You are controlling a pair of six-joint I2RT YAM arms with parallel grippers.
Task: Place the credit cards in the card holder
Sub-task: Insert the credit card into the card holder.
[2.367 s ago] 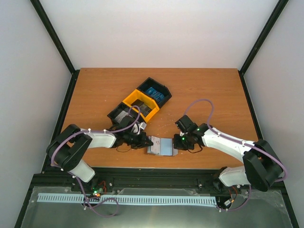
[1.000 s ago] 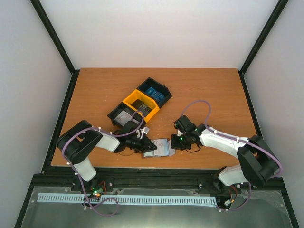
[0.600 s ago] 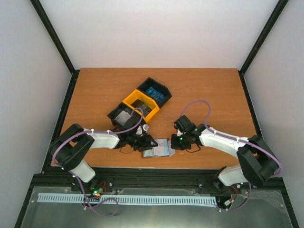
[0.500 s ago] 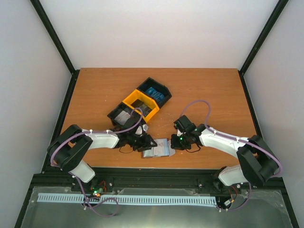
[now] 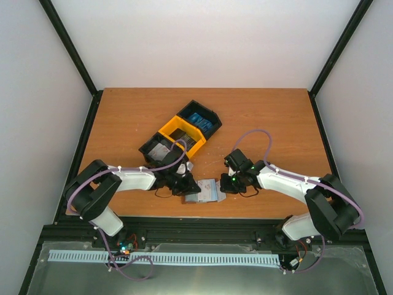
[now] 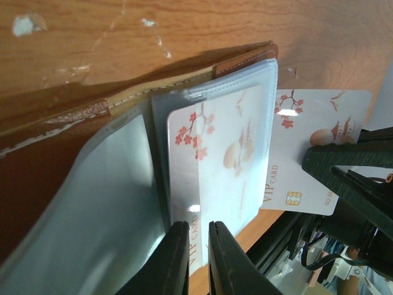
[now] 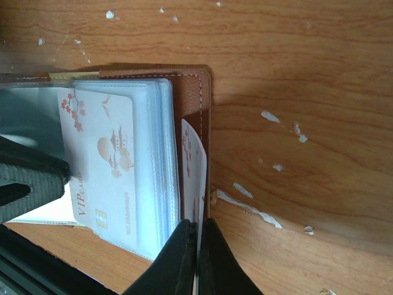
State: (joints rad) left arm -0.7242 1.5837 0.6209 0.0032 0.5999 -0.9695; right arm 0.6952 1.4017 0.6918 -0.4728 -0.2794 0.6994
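Observation:
The brown card holder [image 5: 207,193] lies open near the table's front edge, between both grippers. My left gripper [image 6: 198,258] is slightly open over the near corner of a white credit card [image 6: 221,153] with red blossoms; the card's far part sits inside a clear sleeve of the card holder [image 6: 43,178]. A second white credit card [image 6: 316,141] sticks out to the right beneath the right gripper's dark fingers [image 6: 353,178]. My right gripper [image 7: 198,246] is shut above the brown cover of the card holder [image 7: 199,92], with that second card's edge [image 7: 191,163] pinched in it.
A black-and-yellow three-compartment tray [image 5: 184,134] stands behind the card holder, with blue cards [image 5: 201,120] in its far compartment and greyish cards [image 5: 161,149] in its near one. The table's front edge runs just below the card holder.
The left gripper has opened slightly, shifting a little along the card holder's left side. The right gripper has stayed shut on the second card.

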